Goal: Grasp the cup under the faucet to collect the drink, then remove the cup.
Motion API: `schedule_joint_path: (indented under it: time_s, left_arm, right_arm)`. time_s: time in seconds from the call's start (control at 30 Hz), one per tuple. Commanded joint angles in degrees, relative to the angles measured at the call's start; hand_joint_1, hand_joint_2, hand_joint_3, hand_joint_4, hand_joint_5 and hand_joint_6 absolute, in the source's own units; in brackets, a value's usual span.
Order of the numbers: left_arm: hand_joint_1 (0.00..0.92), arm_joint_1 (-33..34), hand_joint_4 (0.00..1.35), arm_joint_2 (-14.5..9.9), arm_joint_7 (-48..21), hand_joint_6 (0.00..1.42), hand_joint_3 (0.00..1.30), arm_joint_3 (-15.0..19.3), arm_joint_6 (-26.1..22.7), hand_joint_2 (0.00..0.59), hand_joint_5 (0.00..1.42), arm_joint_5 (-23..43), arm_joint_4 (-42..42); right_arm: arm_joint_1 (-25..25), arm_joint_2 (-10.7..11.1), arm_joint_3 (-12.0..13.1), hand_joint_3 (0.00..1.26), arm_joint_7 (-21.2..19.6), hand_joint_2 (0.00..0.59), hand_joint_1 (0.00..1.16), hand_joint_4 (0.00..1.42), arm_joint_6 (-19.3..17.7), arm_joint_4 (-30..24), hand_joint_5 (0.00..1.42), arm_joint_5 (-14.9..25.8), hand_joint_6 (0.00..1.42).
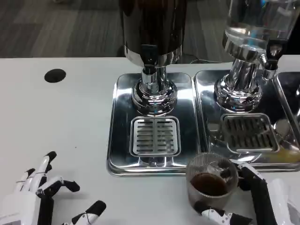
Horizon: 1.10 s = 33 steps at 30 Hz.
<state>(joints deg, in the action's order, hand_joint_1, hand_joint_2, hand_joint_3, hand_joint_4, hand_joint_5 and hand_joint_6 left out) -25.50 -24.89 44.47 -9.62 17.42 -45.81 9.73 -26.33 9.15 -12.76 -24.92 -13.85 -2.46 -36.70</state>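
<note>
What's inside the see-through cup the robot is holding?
The cup in the right hand holds a dark brown drink near the bottom; the upper part looks empty. Fingers wrap the lower front, so the very bottom is covered.

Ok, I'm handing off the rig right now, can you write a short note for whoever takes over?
Right hand grips the ribbed clear cup, which holds dark drink.
Left hand is open, hovering low over the white table.
The cup sits on the table in front of the drip trays, between the dark dispenser and the clear dispenser, under neither faucet.
Done: drink collected, cup removed.
Left: apparently only releasing the cup.
</note>
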Motion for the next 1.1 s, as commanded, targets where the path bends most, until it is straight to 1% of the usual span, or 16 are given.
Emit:
schedule_joint_path:
  time_s: [0.03,0.13,0.3,0.53,0.63,0.67,0.73,0.83,0.93,1.03,1.1]
  left_arm:
    - [0.000,-0.10,0.05,-0.46,-0.96,0.16,0.65,0.29,0.36,0.099,0.20,0.22,-0.22]
    - [0.000,-0.23,0.05,-0.87,-0.80,0.16,0.65,0.22,-0.63,0.099,0.21,-1.09,-0.73]
    - [0.000,-0.15,0.05,-0.75,-0.72,0.16,0.66,-0.08,-1.30,0.098,0.21,-1.77,-0.31]
    - [0.000,-0.19,0.05,-0.62,-0.99,0.16,0.66,0.24,-1.11,0.098,0.22,-1.75,-0.58]
    - [0.000,-0.21,0.06,-0.65,-1.09,0.16,0.66,0.39,-1.16,0.098,0.22,-1.75,-0.84]
    - [0.000,-0.20,0.06,-0.65,-1.14,0.16,0.66,0.41,-1.17,0.098,0.22,-1.75,-0.88]
    - [0.000,-0.17,0.06,-0.65,-1.20,0.16,0.66,0.37,-1.21,0.098,0.22,-1.87,-0.94]
    - [0.000,-0.07,0.06,-0.64,-1.25,0.16,0.66,0.30,-1.21,0.098,0.22,-1.94,-0.92]
    - [0.000,-0.03,0.06,-0.61,-1.21,0.16,0.67,0.31,-1.12,0.097,0.22,-1.90,-0.95]
    - [0.000,-0.09,0.06,-0.54,-1.16,0.16,0.67,0.34,-0.95,0.097,0.22,-1.72,-1.01]
    - [0.000,-0.10,0.06,-0.50,-1.16,0.16,0.67,0.36,-0.84,0.097,0.22,-1.58,-0.98]
  right_arm:
    - [0.55,0.25,-0.01,0.26,-1.04,0.201,0.73,0.42,-3.11,0.31,0.43,1.00,0.44]
    - [0.66,0.58,-0.07,0.23,-0.85,0.196,0.71,0.36,-3.41,0.88,0.40,0.95,0.42]
    - [1.73,1.91,-0.73,0.16,1.10,0.189,0.68,0.27,-4.85,3.17,0.34,1.70,0.39]
    - [2.69,3.07,-0.95,0.07,1.31,0.174,0.66,0.19,-6.84,4.38,0.26,1.65,0.33]
    - [3.18,3.99,-1.07,0.01,2.76,0.167,0.62,0.09,-8.03,4.97,0.18,2.66,0.27]
    - [3.38,4.41,-1.10,0.00,3.30,0.163,0.60,0.02,-8.79,5.31,0.15,3.16,0.24]
    - [3.48,4.83,-0.93,0.00,3.82,0.151,0.53,0.00,-9.85,5.67,0.08,3.97,0.18]
    - [3.32,4.98,0.01,0.00,4.29,0.147,0.45,0.00,-10.94,5.60,0.00,6.09,0.11]
    - [3.01,5.15,1.18,0.00,4.81,0.134,0.38,0.00,-11.68,4.63,0.00,7.84,0.06]
    - [1.96,4.99,3.06,0.00,4.63,0.134,0.37,0.00,-12.65,2.24,0.00,9.29,0.05]
    - [1.26,4.72,4.15,0.00,4.25,0.145,0.34,0.00,-13.08,0.72,0.00,9.60,0.04]
